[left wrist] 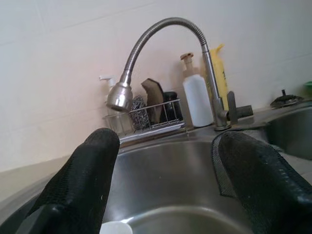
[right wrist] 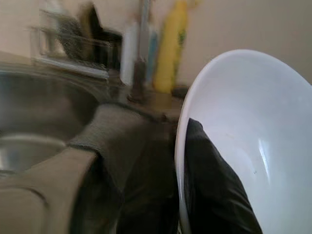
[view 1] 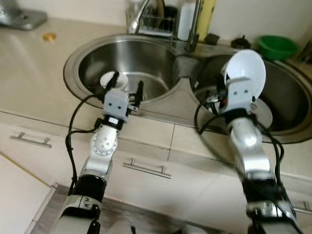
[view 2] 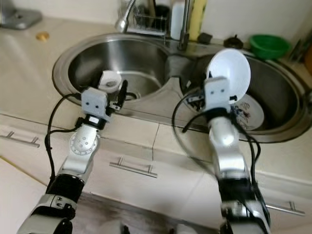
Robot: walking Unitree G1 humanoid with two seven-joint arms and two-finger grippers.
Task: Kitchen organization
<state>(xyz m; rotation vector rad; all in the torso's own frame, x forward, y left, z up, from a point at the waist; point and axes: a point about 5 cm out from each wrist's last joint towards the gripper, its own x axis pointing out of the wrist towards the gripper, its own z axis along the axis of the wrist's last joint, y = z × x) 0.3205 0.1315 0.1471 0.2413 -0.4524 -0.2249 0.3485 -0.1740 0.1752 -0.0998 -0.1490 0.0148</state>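
— Any writing you can read?
— None; the yellow bottle (view 1: 206, 17) and the white bottle (left wrist: 198, 99) behind the faucet (left wrist: 161, 53) are too blurred or small for labels.
— The bowl?
— A plain white bowl (view 1: 246, 73), smooth and glossy, tilted up on edge above the right sink basin (view 1: 285, 105). The right gripper (right wrist: 178, 185) is clamped on its rim, one finger inside, one outside.
— The other arm?
— The left gripper (view 1: 126, 89) hovers at the near edge of the left sink basin (view 1: 141, 58), fingers (left wrist: 85, 178) spread wide, empty. A small white cup (view 1: 113, 79) sits in that basin just beyond it.
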